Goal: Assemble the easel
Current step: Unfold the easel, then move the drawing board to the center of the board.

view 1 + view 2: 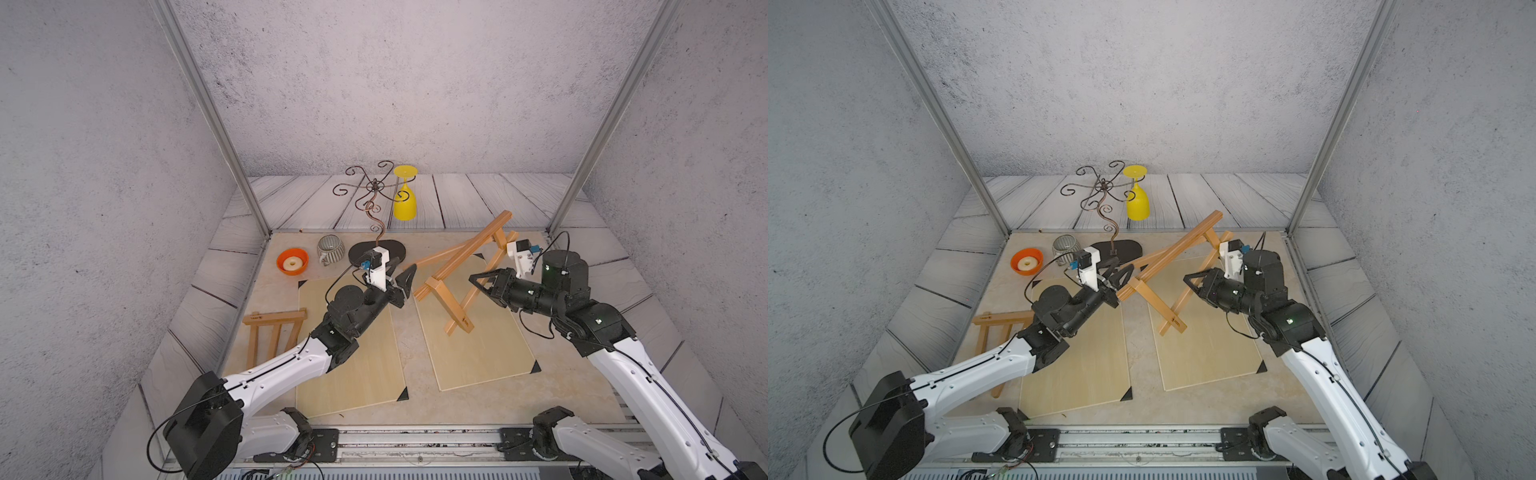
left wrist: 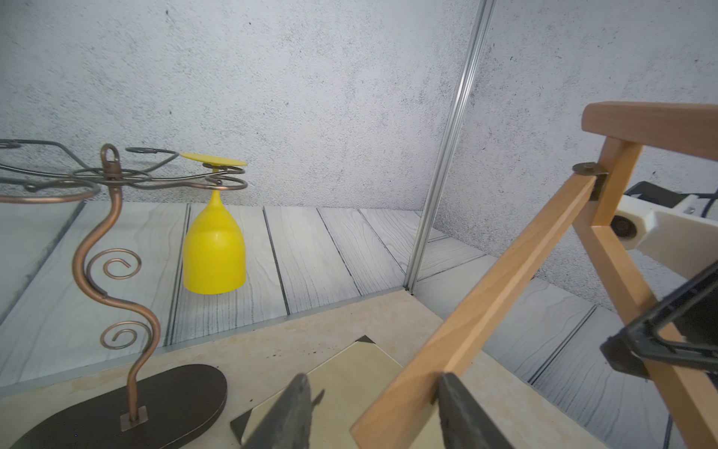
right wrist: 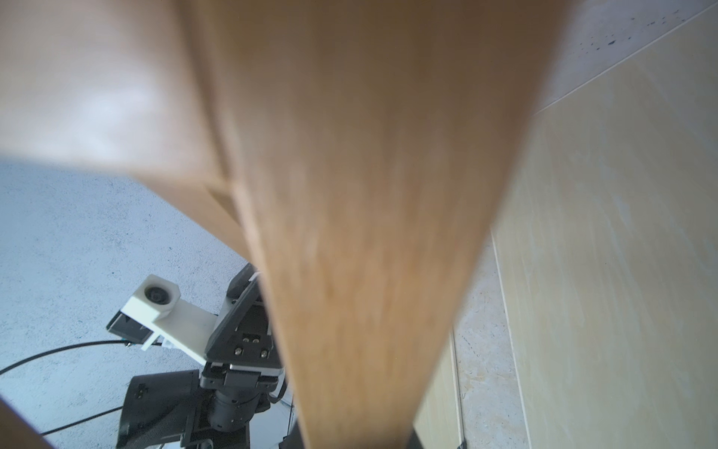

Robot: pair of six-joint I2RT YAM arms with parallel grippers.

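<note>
Two sets of jaws are on the wood right now. The left jaws stand parted astride the hinged rear leg (image 2: 485, 299) of the easel (image 1: 465, 252), close to that leg's free end. One of the fingers (image 2: 458, 412) is against the wood and its partner sits clear with a gap showing, so there's no clamp there. Across the way, the right jaws are closed on one front leg of the easel, about halfway along it. In the right wrist view the wood (image 3: 369, 233) fills nearly everything, a blur running straight down into the grip. The easel itself is tilted over the right-hand pale board (image 1: 482, 357), feet in the air above that board and its top bar raised toward the back wall. The rear leg is splayed out leftward from its metal hinge. The left arm (image 1: 291, 365) reaches in across the left-hand pale board (image 1: 357, 374), and the right arm (image 1: 631, 374) comes in from the right side. Off to the left, a small slatted wooden frame (image 1: 274, 332) lies flat on the tabletop (image 1: 415, 399), partly hidden under the left arm. Along the back sit an orange bowl (image 1: 292, 261) with a pale ring in it and a grey ribbed mug (image 1: 331, 248). Beside them stands a copper wire rack (image 1: 376, 195) on a dark oval base, with a yellow goblet (image 1: 404, 199) hanging upside down from one of its loops.
</note>
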